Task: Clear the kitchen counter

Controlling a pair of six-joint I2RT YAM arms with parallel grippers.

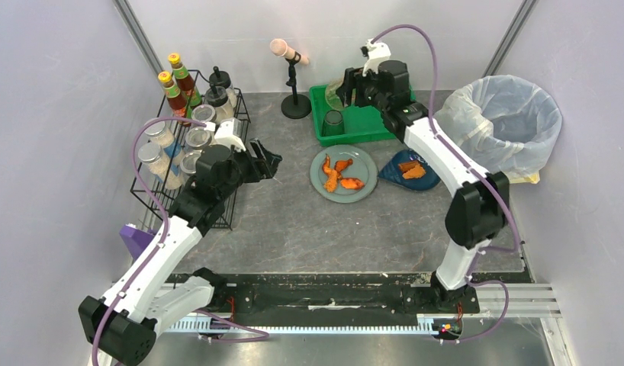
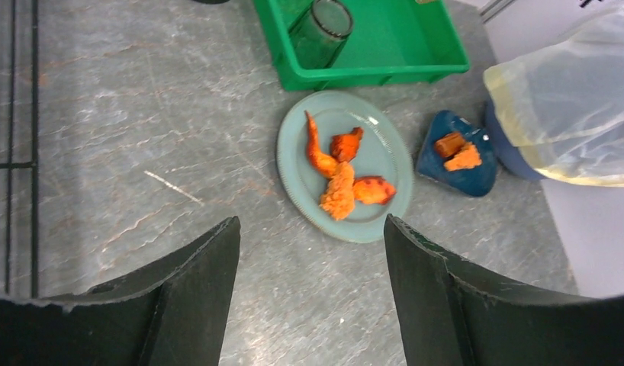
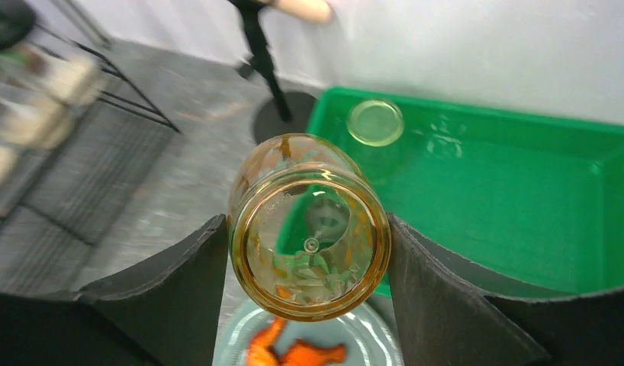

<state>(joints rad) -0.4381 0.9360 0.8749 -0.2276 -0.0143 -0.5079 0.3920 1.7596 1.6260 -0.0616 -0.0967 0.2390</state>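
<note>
1. One kitchen counter (image 1: 294,229), dark grey and mottled, fills the bench between the walls.
2. Three glasses. The right gripper (image 3: 307,229) is clamped on the amber glass (image 3: 294,164), above the left side of the one green tray (image 1: 370,130) at the far edge. The dark green glass (image 1: 333,122) stands in that tray's near left corner.
3. The left gripper (image 2: 312,229) has its jaws spread and empty, near the left edge beside the one wire rack (image 1: 152,194).
4. One grey-green plate (image 2: 385,152) sits mid-counter and carries four orange food pieces.
5. One blue dish (image 2: 439,168) just right of it holds two pieces.
6. One lined bin (image 1: 507,114) stands at the far right corner.
</note>
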